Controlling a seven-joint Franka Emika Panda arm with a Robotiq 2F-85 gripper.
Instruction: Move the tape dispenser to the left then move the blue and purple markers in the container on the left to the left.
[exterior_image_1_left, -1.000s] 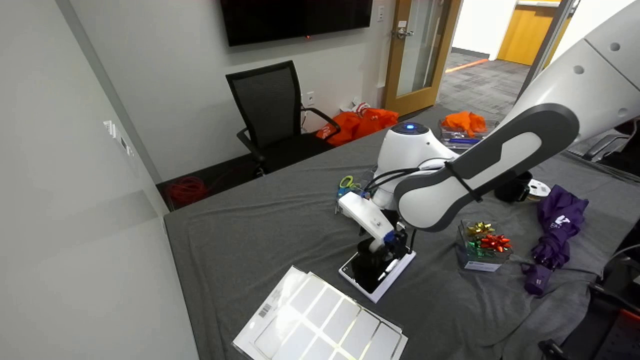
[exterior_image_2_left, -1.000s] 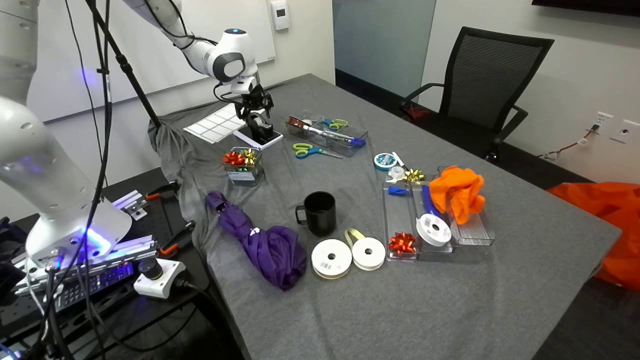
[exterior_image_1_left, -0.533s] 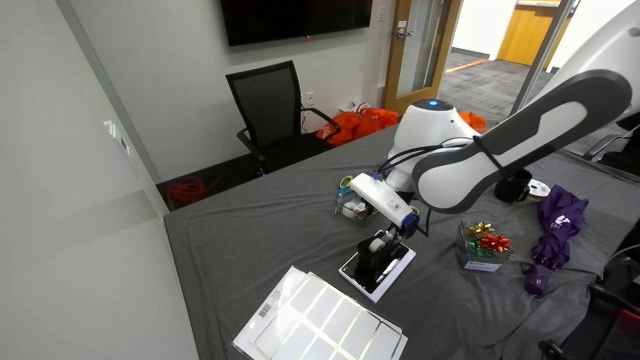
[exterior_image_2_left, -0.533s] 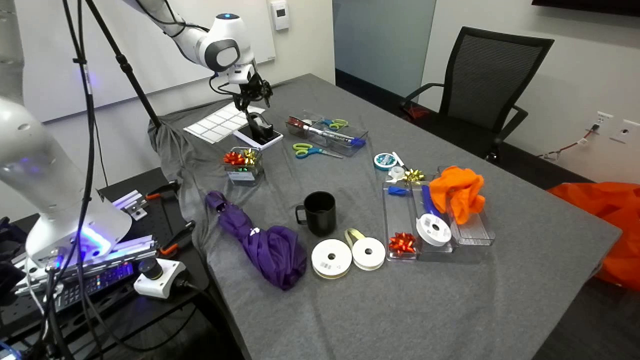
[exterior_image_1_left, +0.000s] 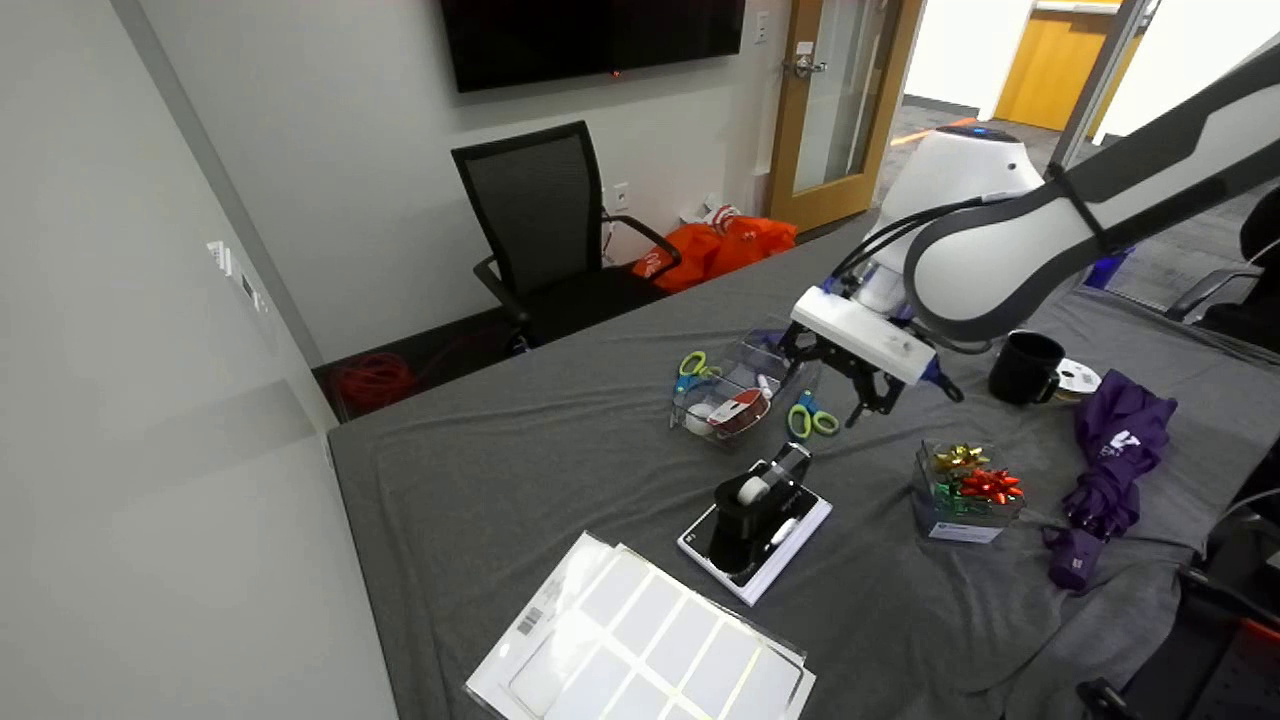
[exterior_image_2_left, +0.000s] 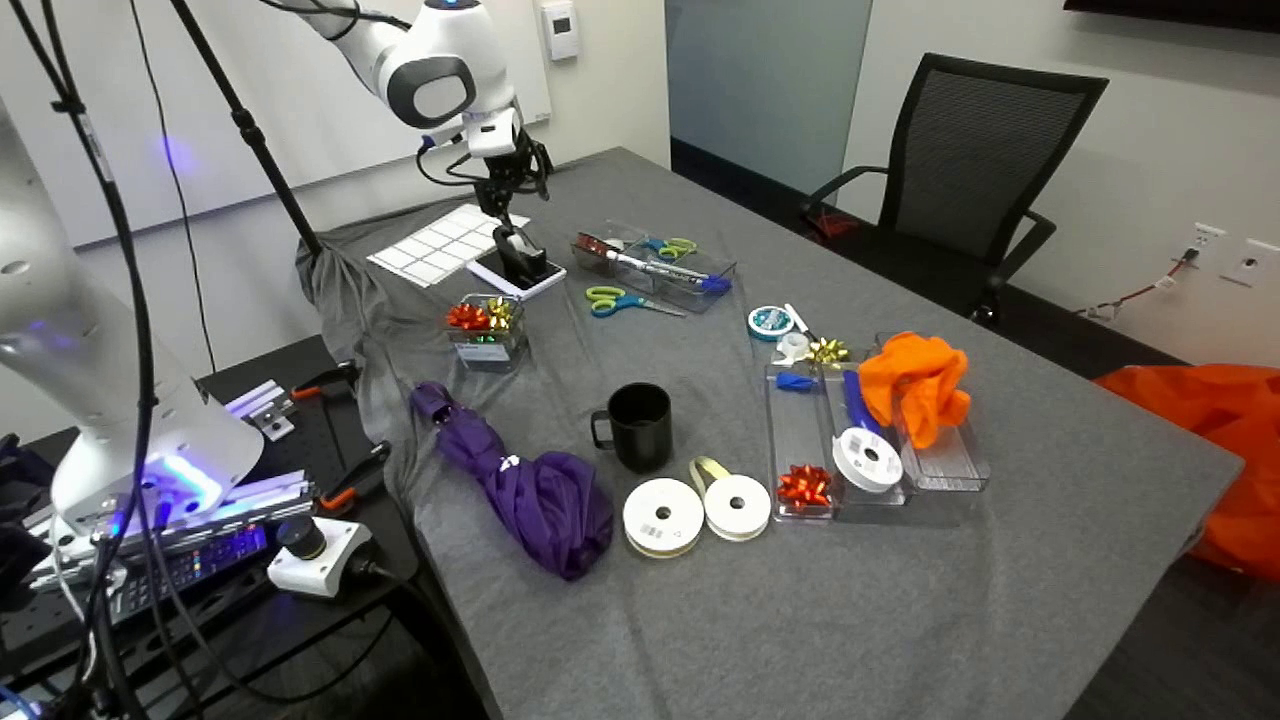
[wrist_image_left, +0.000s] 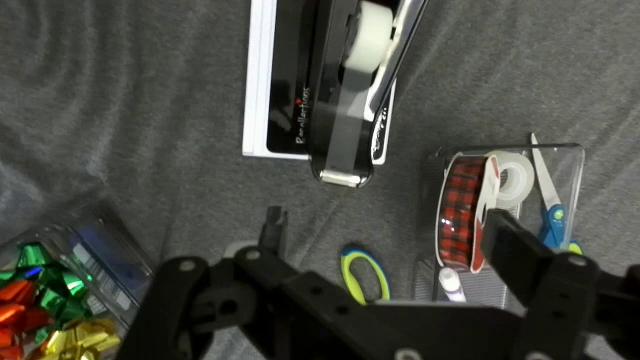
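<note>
The black tape dispenser (exterior_image_1_left: 738, 512) with a white tape roll stands on a flat black and white slab (exterior_image_1_left: 795, 540). It also shows in an exterior view (exterior_image_2_left: 522, 262) and at the top of the wrist view (wrist_image_left: 340, 120). My gripper (exterior_image_1_left: 820, 402) is open and empty, raised above the table and apart from the dispenser. Its fingers are wide apart in the wrist view (wrist_image_left: 387, 224). The clear container (exterior_image_2_left: 590, 268) beside the slab holds white markers (exterior_image_2_left: 650, 266), one with a blue cap. A white marker end with a purple ring (wrist_image_left: 451, 283) shows below a plaid ribbon spool (wrist_image_left: 457, 210).
Green and blue scissors (exterior_image_1_left: 812, 418) lie between slab and container. White label sheets (exterior_image_1_left: 640, 640) lie past the slab. A clear box of bows (exterior_image_1_left: 965, 500), a purple umbrella (exterior_image_2_left: 520, 485), a black mug (exterior_image_2_left: 640, 427) and clear trays with an orange cloth (exterior_image_2_left: 915, 385) stand around.
My gripper has risen off the tape dispenser and moved away from it, back toward the robot's base. The dispenser stays on the slab. The container and markers have not moved.
</note>
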